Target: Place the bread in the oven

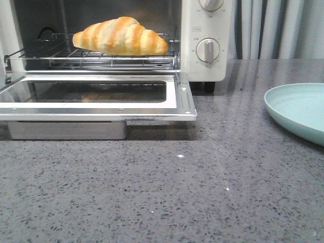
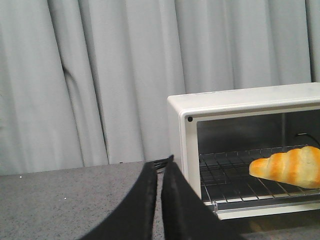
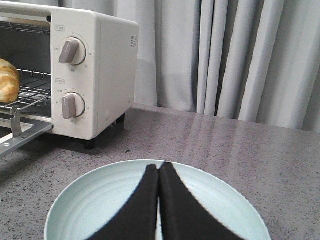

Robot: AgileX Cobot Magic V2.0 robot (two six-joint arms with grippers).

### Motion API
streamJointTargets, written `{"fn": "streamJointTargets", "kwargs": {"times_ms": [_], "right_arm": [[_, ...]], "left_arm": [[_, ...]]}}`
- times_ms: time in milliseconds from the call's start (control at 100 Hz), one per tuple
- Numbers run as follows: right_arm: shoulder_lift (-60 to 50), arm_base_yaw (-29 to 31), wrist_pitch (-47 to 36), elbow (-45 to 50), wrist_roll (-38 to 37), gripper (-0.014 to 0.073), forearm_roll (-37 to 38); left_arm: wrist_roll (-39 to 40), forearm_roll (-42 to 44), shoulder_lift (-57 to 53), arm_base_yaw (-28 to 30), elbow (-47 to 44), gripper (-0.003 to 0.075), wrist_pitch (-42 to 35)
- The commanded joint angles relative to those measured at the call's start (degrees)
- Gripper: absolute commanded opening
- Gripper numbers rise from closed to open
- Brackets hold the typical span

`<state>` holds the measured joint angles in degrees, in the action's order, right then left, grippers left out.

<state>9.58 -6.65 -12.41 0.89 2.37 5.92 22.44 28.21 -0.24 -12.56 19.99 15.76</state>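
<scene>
While neither arm shows in the front view, each wrist camera catches its own gripper. The left gripper (image 2: 159,172) is held level beside the oven (image 2: 235,107), off the side of it away from the knobs, looking past the cabinet's corner toward grey curtains (image 2: 100,75). The right gripper (image 3: 159,172) is held above a pale blue-green plate (image 3: 100,200), with the oven's knob panel beyond it.

The oven stands on a speckled grey countertop (image 1: 167,192) with its glass door (image 1: 96,93) dropped flat and open. On the wire rack (image 1: 91,56) inside lies the bread (image 1: 121,36), its long side facing the opening, golden-orange with pale stripes; a faint reflection of it shows in the door glass. Nothing else sits on the rack. The plate lies on the counter well apart from the oven, on the knob side, and nothing shows on the part of it that is in view. Two round knobs (image 3: 70,77) sit one above the other on the oven's panel.

Both pairs of black fingers are pressed together tip to tip, with only a thin seam between them. Neither pair holds anything or touches the bread, the oven or the plate.
</scene>
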Motion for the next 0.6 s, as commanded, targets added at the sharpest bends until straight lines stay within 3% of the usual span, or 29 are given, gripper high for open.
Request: {"fn": "streamJointTargets", "kwargs": {"times_ms": [0,320,590], "right_arm": [[0.33,0.15,-4.38,0.55,0.62,-0.0046,-0.32],[-2.62,2.9,-3.34,0.55,0.62,-0.0046,-0.42],[-11.46,8.0,3.84,0.55,-0.95,-0.0046,-0.82]], "left_arm": [[0.6,-0.12,-1.75,0.11,1.44,-0.002,-3.84],[0.6,-0.12,-1.75,0.11,1.44,-0.002,-3.84],[0.6,-0.12,-1.75,0.11,1.44,-0.002,-3.84]]}}
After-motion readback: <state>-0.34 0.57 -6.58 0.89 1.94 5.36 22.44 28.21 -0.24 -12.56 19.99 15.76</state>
